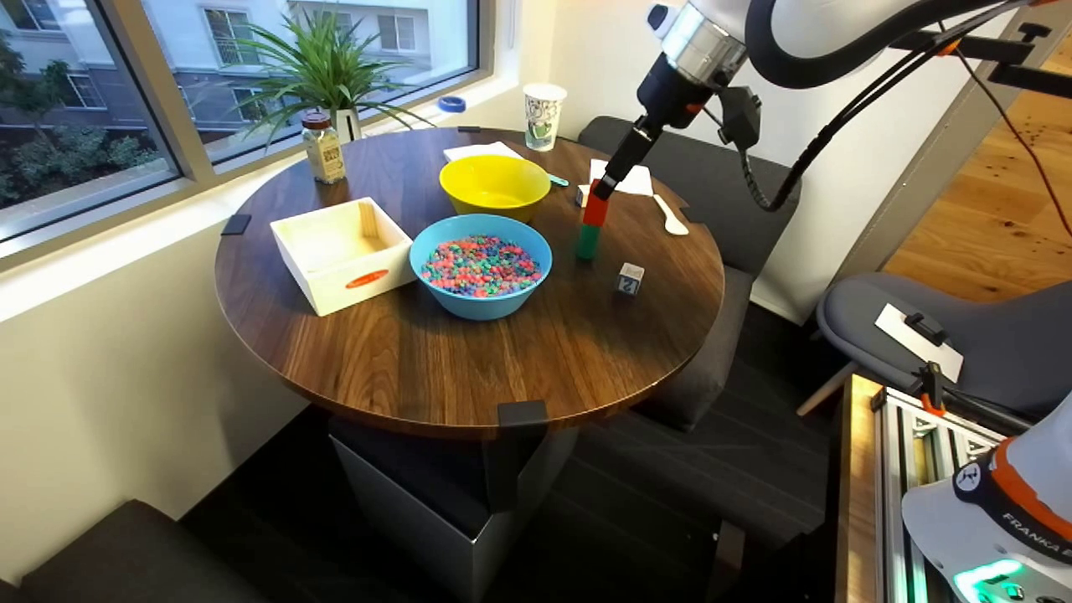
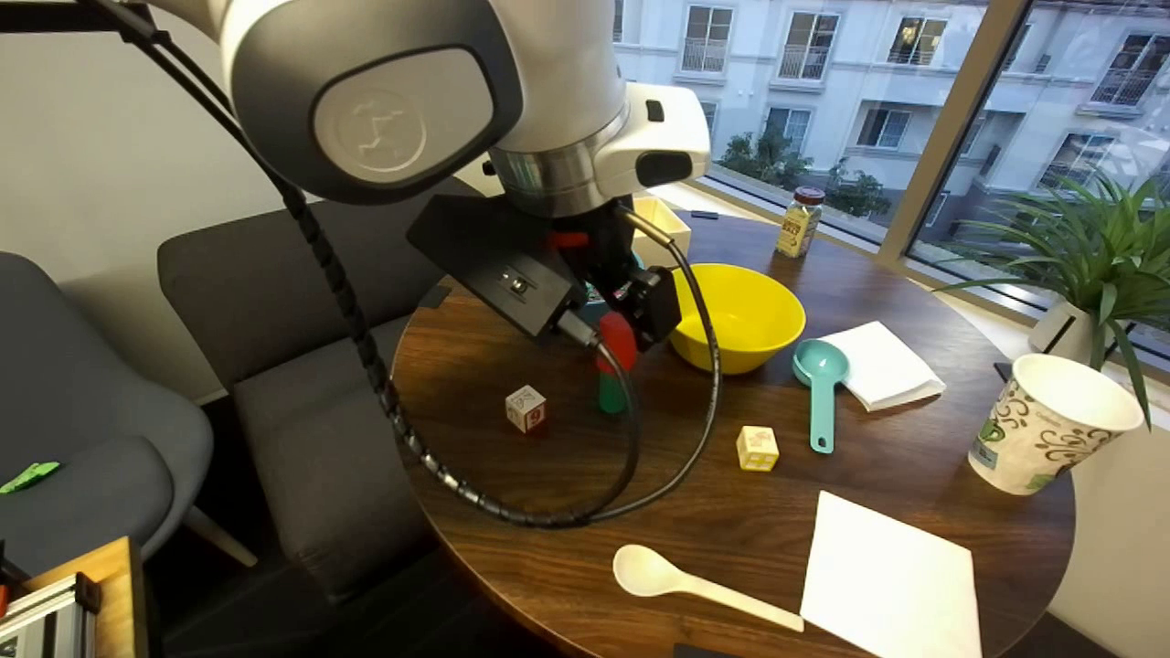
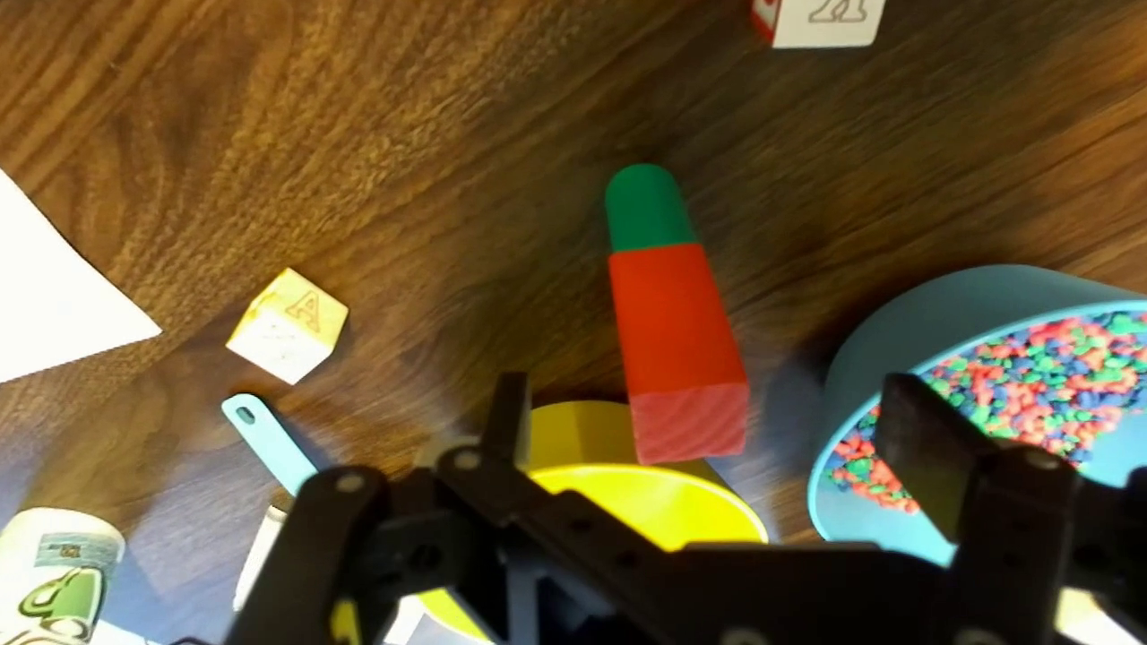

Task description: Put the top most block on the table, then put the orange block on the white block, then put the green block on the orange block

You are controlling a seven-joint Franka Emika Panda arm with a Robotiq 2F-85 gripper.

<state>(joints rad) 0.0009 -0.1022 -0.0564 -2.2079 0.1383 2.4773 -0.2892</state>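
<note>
The orange block (image 3: 676,322), an orange-red upright block, stands on top of the green block (image 3: 650,210). The green block stands on the table (image 1: 419,360); the stack also shows in both exterior views, orange block (image 1: 595,209) (image 2: 617,343) above green block (image 1: 588,241) (image 2: 611,393). The white block, a small cube with printed letters (image 3: 823,20), lies apart on the table, also in both exterior views (image 1: 630,279) (image 2: 526,408). My gripper (image 3: 706,392) is open, one finger to each side of the orange block's top, with visible gaps. In an exterior view, its fingertips (image 1: 610,182) overlap the block's top.
A yellow bowl (image 1: 494,184) and a blue bowl of coloured bits (image 1: 481,306) stand close to the stack. A cream letter cube (image 3: 288,325), teal scoop (image 2: 822,393), spoon (image 2: 704,585), napkins (image 2: 891,576), wooden box (image 1: 343,285), cup (image 2: 1051,425) and jar (image 2: 799,222) are around.
</note>
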